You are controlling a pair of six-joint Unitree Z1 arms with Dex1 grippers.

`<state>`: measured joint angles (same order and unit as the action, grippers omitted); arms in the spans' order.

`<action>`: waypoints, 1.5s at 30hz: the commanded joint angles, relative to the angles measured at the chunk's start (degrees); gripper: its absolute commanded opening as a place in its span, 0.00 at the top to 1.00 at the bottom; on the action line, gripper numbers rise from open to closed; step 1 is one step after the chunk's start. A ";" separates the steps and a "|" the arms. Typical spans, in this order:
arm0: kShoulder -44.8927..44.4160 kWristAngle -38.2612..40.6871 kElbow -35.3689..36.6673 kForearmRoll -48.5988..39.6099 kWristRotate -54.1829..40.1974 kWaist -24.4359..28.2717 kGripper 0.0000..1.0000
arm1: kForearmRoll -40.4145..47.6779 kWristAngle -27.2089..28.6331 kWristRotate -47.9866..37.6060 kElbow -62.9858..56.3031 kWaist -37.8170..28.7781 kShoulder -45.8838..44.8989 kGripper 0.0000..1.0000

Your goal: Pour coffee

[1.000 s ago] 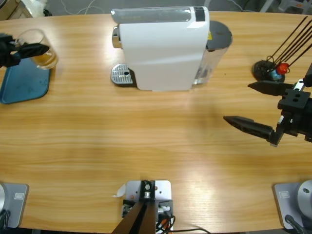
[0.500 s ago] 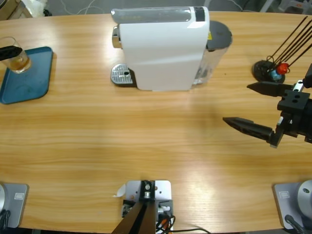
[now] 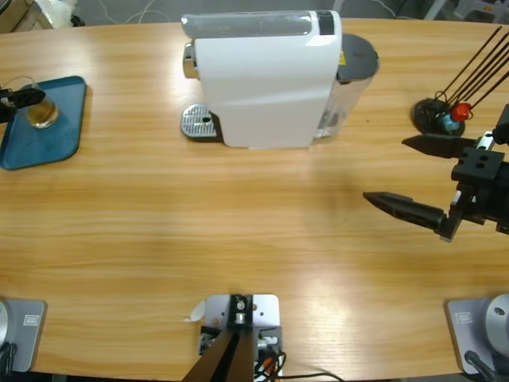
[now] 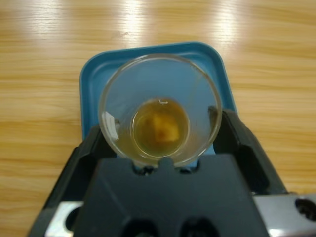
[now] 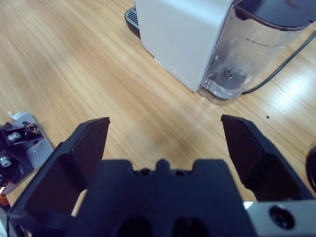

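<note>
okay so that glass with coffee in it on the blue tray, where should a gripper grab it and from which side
Grip the glass around its side wall below the rim, coming in slanted down from the tray's outer edge, as the left gripper does now, one jaw on each side. It stands upright on the blue tray with coffee in the bottom and has no handle, so tipping it risks spilling.

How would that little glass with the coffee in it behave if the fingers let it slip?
The glass looks smooth and clear, so probably slippery and breakable. It holds only a little coffee, so it is likely light. The left gripper holds it over the blue tray, which might catch spills.
</note>
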<state>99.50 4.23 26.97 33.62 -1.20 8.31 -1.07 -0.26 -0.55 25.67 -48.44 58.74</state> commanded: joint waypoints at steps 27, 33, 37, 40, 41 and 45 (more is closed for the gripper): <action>-37.17 9.83 7.59 -39.58 -2.49 -31.57 0.10 | -12.48 -1.44 -0.68 7.36 -0.51 5.38 0.00; -24.21 13.24 6.17 -32.84 -2.88 -44.05 0.10 | -12.29 -0.79 -0.59 7.36 -0.51 6.59 0.00; -23.18 3.26 5.60 -32.32 -3.37 -51.59 0.09 | -11.37 -0.30 -0.68 6.78 -0.51 6.56 0.02; -23.84 -1.12 4.20 -31.98 -4.97 -53.12 0.10 | -10.49 0.00 -1.17 6.24 -0.51 6.56 0.11; -24.51 -1.66 3.65 -31.56 -4.62 -53.22 0.10 | -10.33 0.00 -1.28 6.11 -0.51 6.49 0.11; -26.04 -3.07 3.04 -31.17 -5.04 -53.40 0.12 | -10.26 0.21 -1.80 5.97 -0.51 6.44 0.11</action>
<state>74.00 4.38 32.89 1.26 -5.15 -43.82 -11.91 -0.43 -0.94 33.64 -48.46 63.63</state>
